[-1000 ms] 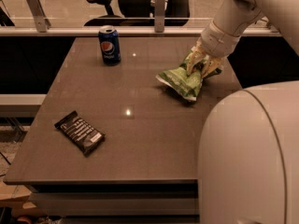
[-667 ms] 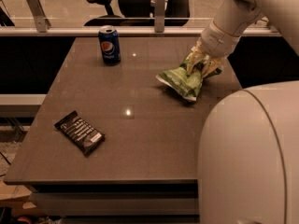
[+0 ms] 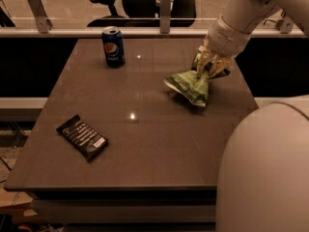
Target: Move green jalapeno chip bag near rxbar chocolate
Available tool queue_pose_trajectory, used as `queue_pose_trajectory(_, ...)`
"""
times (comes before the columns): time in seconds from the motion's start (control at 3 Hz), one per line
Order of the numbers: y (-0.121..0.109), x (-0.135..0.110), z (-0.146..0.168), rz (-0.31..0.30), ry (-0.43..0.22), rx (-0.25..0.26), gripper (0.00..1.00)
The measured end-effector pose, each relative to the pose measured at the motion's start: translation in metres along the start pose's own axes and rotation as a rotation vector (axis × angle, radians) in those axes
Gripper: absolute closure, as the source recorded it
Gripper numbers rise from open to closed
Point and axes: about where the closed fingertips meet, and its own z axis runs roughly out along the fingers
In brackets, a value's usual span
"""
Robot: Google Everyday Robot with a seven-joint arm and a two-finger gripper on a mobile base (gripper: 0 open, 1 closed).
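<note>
The green jalapeno chip bag [image 3: 189, 85] lies on the right part of the brown table [image 3: 145, 144], its near end resting on the surface. My gripper [image 3: 208, 66] comes down from the upper right and is shut on the bag's far end, pinching it together. The rxbar chocolate [image 3: 82, 137], a flat black wrapper with white text, lies near the table's front left, far from the bag.
A blue Pepsi can [image 3: 113, 47] stands upright at the table's back left. My white robot body [image 3: 265, 173] fills the lower right. A rail with posts [image 3: 164, 13] and office chairs stand behind the table.
</note>
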Motion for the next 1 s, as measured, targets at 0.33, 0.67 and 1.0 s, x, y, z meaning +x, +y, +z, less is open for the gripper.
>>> queue_pose_trajectory(0.33, 0.007, 0.015, -0.010, -0.033, -0.026, 0.006, 1.00)
queue_pose_trajectory(0.67, 0.016, 0.040, -0.023, -0.077, -0.069, 0.011, 1.00)
queue_pose_trajectory(1.0, 0.021, 0.061, -0.033, -0.121, -0.102, 0.005, 1.00)
